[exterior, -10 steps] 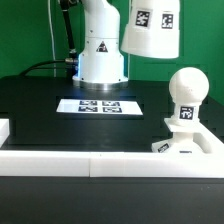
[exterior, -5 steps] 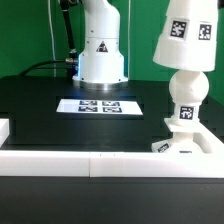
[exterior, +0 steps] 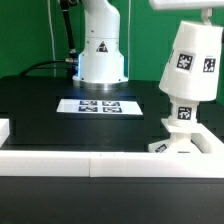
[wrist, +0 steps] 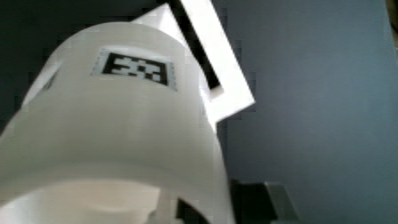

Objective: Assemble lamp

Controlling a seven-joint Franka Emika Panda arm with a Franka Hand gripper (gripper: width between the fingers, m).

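In the exterior view, the shade (exterior: 193, 63) covers the bulb (exterior: 182, 110); the wrist view hides it.

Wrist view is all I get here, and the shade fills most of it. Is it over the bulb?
Observer: Yes. In the exterior view the shade sits tilted over the bulb, hiding its round top; only the tagged neck shows below the rim.
Operator: Is the bulb in the base?
Observer: It stands upright on the base block, in the corner by the white wall at the exterior view's right.
Operator: Anything else nearby?
Observer: Only the marker board, flat on the black table, apart from the lamp toward the exterior view's left.
Operator: Can you see the gripper?
Observer: Partly, it is at the exterior view's top right edge, above the shade.
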